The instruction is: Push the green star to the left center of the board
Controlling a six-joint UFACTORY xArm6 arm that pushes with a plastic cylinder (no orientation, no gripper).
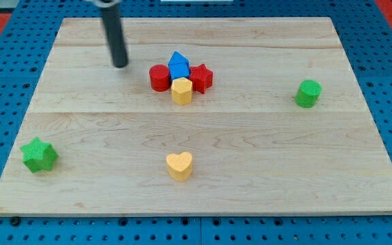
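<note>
The green star (39,155) lies near the board's left edge, toward the view's bottom left. My tip (120,65) rests on the board in the upper left part, well above and to the right of the star, and a short way left of a cluster of blocks. The tip touches no block.
A cluster sits at top centre: red cylinder (159,77), blue block (178,64), red star (201,77), yellow hexagon (182,90). A yellow heart (180,165) lies at bottom centre. A green cylinder (308,93) stands at the right. The wooden board (250,143) lies on a blue pegboard.
</note>
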